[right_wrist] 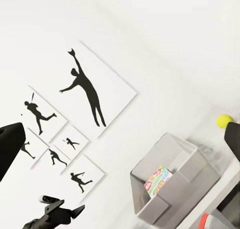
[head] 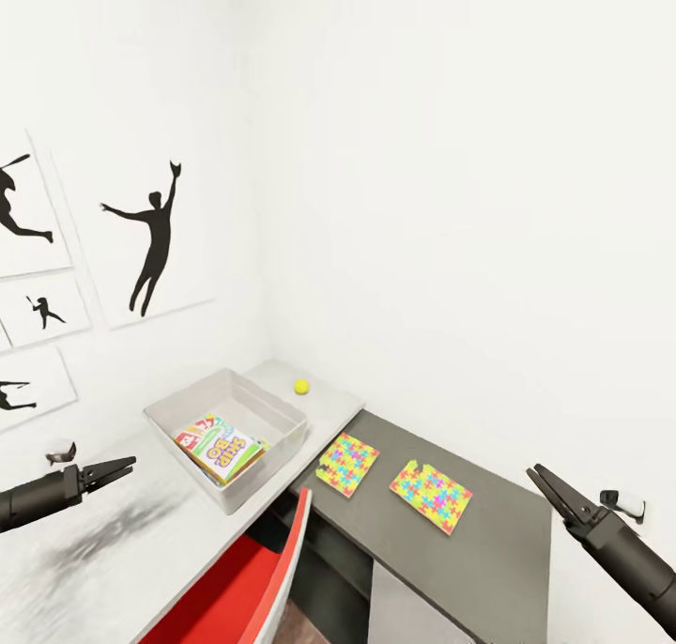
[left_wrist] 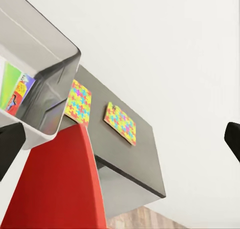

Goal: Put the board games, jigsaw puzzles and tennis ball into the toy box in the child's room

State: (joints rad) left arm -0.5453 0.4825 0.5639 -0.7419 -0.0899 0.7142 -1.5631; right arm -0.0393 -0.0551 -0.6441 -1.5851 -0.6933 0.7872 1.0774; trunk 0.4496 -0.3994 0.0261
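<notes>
Pale grey toy box (head: 282, 417), low-walled

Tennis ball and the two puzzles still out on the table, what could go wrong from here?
1. The tennis ball sits loose on the pale table behind the toy box; a nudge could roll it off.
2. The jigsaw puzzles lie flat on the dark section, so the fingers may struggle to get under an edge.
3. The red chair stands close below the table edge and could block a low reach by the left gripper.
</notes>
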